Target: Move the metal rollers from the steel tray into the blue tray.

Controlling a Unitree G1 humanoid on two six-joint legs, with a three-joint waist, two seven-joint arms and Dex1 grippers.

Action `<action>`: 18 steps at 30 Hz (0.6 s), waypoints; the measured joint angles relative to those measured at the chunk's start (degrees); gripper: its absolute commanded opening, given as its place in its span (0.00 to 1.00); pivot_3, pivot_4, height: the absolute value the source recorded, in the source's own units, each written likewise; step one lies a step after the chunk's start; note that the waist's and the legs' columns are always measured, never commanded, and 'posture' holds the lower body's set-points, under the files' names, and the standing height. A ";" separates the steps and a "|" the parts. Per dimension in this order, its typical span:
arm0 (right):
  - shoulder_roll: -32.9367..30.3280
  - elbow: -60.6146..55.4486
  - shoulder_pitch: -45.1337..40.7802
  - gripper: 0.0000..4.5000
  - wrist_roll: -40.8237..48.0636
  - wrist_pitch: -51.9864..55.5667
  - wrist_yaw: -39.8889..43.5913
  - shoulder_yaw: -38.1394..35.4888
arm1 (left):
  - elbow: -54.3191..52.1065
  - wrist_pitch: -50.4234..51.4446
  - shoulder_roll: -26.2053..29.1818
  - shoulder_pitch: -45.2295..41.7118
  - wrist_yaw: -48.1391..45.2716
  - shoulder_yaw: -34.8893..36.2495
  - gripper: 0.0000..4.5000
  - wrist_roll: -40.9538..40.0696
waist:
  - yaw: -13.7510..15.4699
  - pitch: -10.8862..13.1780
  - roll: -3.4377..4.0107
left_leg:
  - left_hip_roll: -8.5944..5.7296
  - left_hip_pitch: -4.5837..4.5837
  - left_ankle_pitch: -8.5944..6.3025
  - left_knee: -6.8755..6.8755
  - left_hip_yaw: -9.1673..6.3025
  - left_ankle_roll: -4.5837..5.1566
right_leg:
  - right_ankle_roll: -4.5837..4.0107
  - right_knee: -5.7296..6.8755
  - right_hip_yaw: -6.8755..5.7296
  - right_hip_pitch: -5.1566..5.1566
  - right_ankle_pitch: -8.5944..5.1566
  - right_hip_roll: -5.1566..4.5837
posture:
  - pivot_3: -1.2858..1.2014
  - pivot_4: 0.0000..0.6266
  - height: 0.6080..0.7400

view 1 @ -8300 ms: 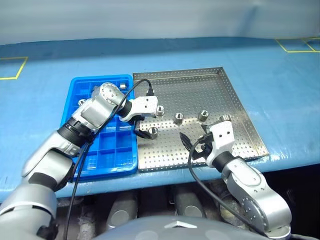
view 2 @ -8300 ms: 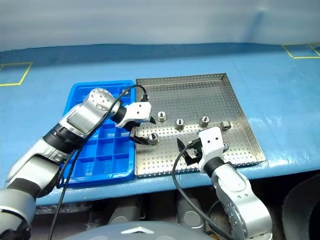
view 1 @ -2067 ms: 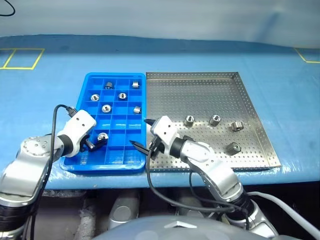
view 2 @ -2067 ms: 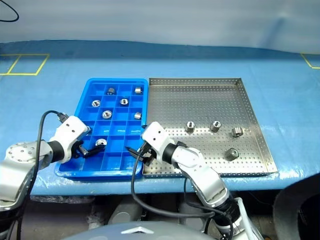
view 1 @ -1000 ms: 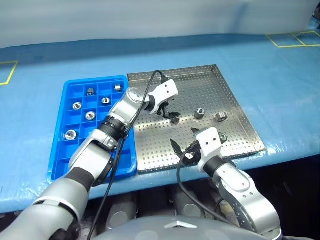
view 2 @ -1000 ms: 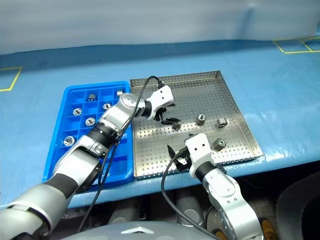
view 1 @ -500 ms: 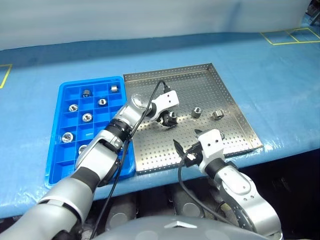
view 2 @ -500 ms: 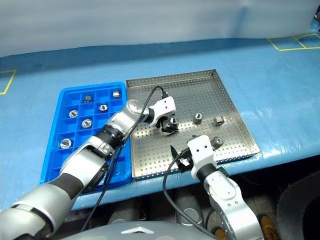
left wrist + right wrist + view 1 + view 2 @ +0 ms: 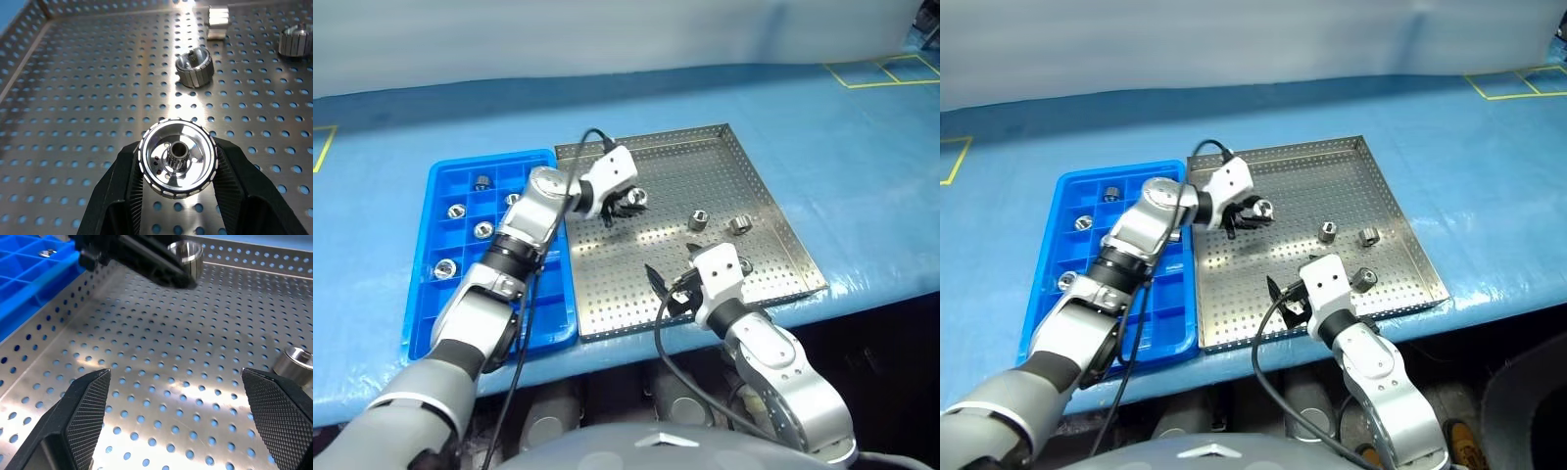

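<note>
From the head views, my left claw [image 9: 628,204] pinches one roller [image 9: 634,200] and holds it clear of the steel tray [image 9: 764,211], just right of the blue tray [image 9: 423,323]. Three more rollers lie on the steel floor to the right of that claw; one [image 9: 699,218] is nearest, another [image 9: 738,224] just beyond it. Several rollers already sit in blue compartments left of it. My right claw [image 9: 1285,299] hangs spread over the steel tray's near edge, holding nothing.

In the left wrist view, the roller [image 9: 177,157] sits squarely between my two pads, ribbed rim against each finger [image 9: 128,188], bore facing the camera. I judge it solid, stiff and dense for its size, and slick on its polished faces. The ribbed rim is the place to hold; it should bite the pads and stop any rolling.

In the right wrist view, my fingers [image 9: 88,406] stand wide apart over bare perforated floor, with one roller [image 9: 293,361] beside the far finger.
</note>
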 measured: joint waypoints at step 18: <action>0.18 18.67 -20.16 1.00 1.76 -7.31 16.87 10.81 | -58.82 27.50 18.73 48.04 10.65 29.95 0.38 -7.07 | 9.16 0.03 -0.08 | -0.05 0.02 0.02 -0.17 -0.29 -0.19 | -0.52 -0.04 -0.28 0.02 -0.30 -0.06 | 0.64 0.24 1.00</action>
